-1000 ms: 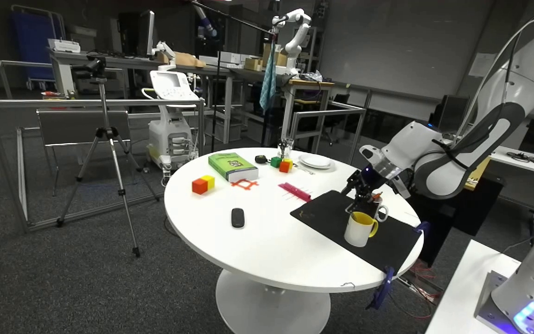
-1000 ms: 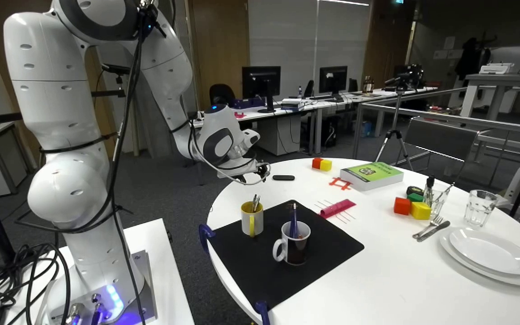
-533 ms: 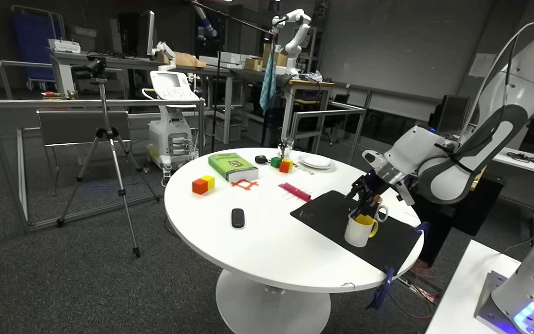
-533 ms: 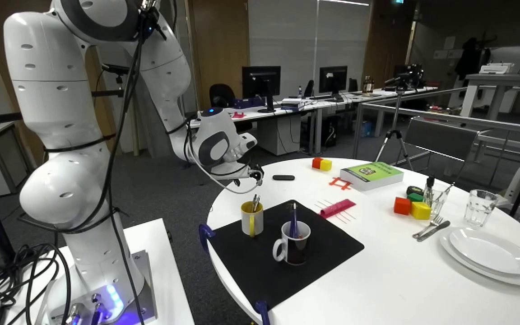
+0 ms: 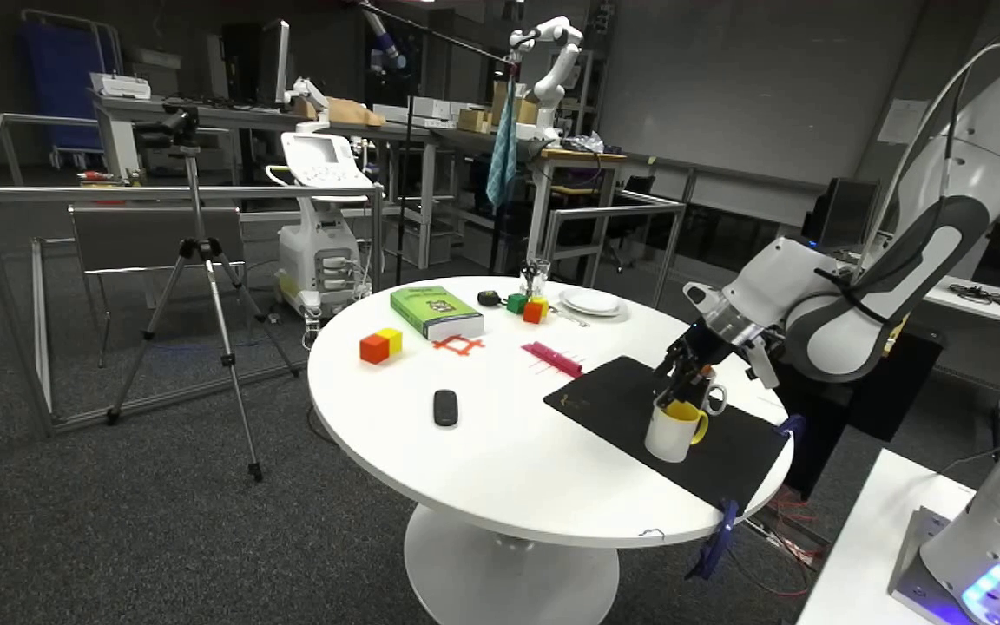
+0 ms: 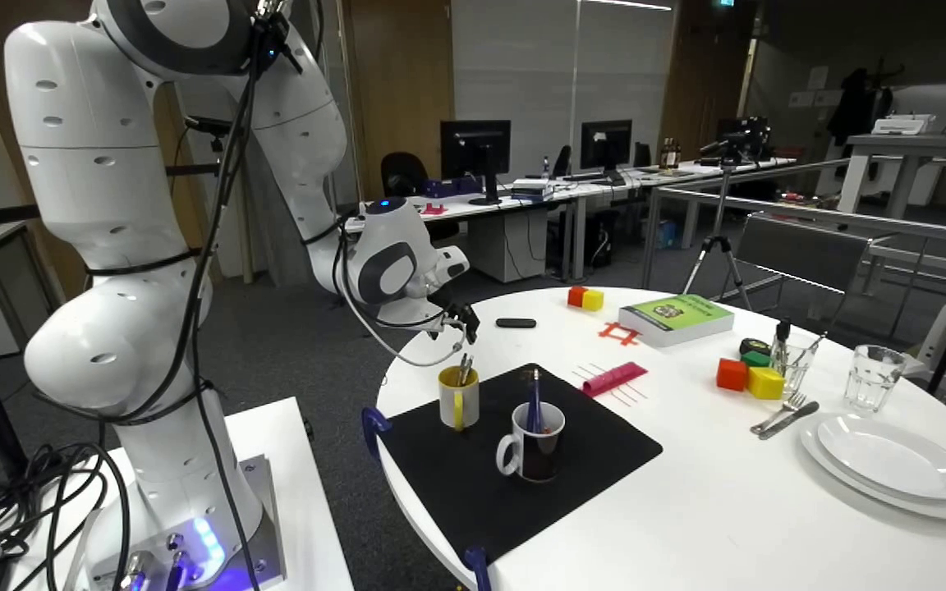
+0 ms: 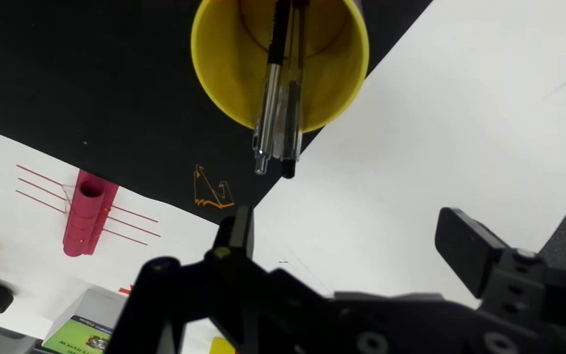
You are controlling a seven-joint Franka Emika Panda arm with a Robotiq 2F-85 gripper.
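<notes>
Two pens (image 7: 266,115) leaned in a yellow-lined mug (image 7: 221,64); nearby, the gripper (image 7: 346,228) stood wide and empty, seemingly pre-grasp, the next move calling for closer alignment.

In the wrist view the upper edge cuts the yellow-lined mug (image 7: 224,64) and its pens (image 7: 267,105) (their lower ends are unseen), while the bottom edge cuts the green book (image 7: 79,335). In an exterior view, the right edge cuts the arm (image 5: 917,265).

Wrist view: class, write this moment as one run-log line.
tool: open, empty | nearest: pens sticking out of yellow-lined mug | mug: upright on black mat
</notes>
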